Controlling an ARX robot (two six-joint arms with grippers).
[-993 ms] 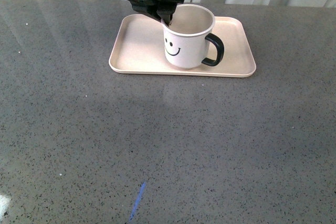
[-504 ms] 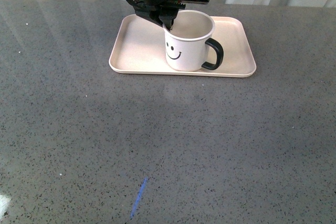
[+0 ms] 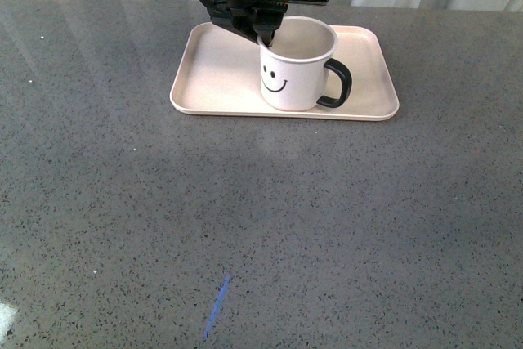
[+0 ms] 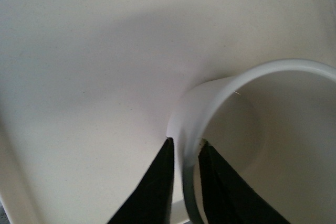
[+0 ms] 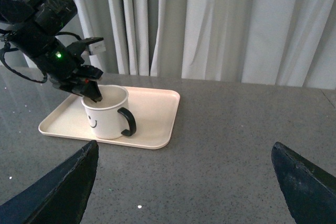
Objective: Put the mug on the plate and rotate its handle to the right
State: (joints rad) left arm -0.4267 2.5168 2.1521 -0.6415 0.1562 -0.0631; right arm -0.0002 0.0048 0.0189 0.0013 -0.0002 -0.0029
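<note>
The desk is dark grey stone-look with pale speckles and a glossy sheen; a short blue streak marks its near edge. Along the far side hang pale pleated curtains, closing off the room.

The plate lies flat near the desk's far edge; the mug stands upright on it, right of the plate's middle, with bare tray all around. The 1 print that shows is the black smiley face, turned toward the front camera. The handle points to the right, angled slightly toward the camera.

The left fingers are closed on the mug's rim at its far-left side – 1 inside the wall, 1 outside, the white rim pinched between them; a small green light glows on that arm. The right fingers are spread wide and hold nothing – they hang above the desk, well apart from the plate.
</note>
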